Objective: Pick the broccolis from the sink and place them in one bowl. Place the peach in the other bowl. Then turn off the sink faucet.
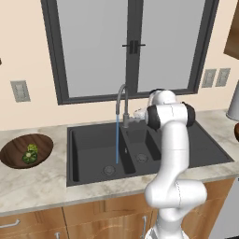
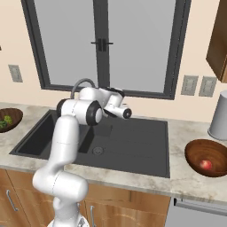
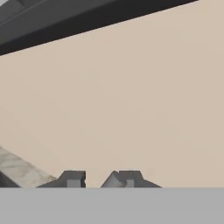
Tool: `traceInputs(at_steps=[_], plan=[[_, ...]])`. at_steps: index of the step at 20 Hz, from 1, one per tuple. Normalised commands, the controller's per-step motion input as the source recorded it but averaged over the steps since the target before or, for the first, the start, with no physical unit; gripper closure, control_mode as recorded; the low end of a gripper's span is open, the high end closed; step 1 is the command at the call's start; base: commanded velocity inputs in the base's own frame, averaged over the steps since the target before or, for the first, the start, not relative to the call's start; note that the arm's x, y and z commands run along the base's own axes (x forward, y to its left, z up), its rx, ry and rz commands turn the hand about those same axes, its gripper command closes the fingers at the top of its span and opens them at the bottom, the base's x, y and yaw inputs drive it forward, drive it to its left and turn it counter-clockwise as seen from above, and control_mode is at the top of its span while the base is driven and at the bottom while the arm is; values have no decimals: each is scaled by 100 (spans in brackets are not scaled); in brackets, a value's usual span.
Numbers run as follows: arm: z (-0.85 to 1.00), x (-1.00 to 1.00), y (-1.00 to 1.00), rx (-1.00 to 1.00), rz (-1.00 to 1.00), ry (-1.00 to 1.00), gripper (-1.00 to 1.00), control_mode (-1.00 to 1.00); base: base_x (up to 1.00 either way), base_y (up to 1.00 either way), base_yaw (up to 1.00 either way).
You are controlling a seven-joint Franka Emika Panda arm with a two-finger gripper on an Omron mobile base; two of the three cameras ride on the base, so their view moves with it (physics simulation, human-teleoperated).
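Left base view: I log the black sink (image 1: 93,154) set in the marble tabletop (image 1: 32,184) under the window (image 1: 128,44), with the grey faucet (image 1: 122,100) at its back edge and a thin blue stream of water (image 1: 116,140) falling from the spout into the left basin near the drain. Left of the sink, on the tabletop, I see a brown bowl (image 1: 14,151) with green broccoli (image 1: 31,153) lying in it. My arm (image 1: 170,154) rises in front of the right basin, its wrist bent toward the faucet base; the fingers are hidden behind the arm here. Right base view: same sink (image 2: 133,146), and the faucet (image 2: 80,84) arch shows just above my arm's (image 2: 66,133) upper joints. The broccoli bowl (image 2: 13,116) sits at the left edge with the broccoli (image 2: 5,120) inside. A second bowl (image 2: 215,155) stands on the tabletop right of the sink, and the peach (image 2: 205,165) rests in it. A grey cylinder (image 2: 220,116) stands behind that bowl, near the wall. Hand view: my fingers (image 3: 96,179) point at the beige wall (image 3: 131,100), with the dark window frame (image 3: 65,22) across the top and a corner of tabletop (image 3: 17,170) at lower left. The two tips stand close together with a narrow gap, the grey faucet handle showing between them.
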Motion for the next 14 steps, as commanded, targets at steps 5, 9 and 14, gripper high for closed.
traceInputs(at_steps=[5, 9, 14], plan=[[-12, 53, 0, 8, 20, 6, 100, -100, 0, 0, 0], [-14, 53, 0, 15, 25, 4, 100, -100, 0, 0, 0], [-19, 57, 0, 20, 27, 4, 100, -100, 0, 0, 0]])
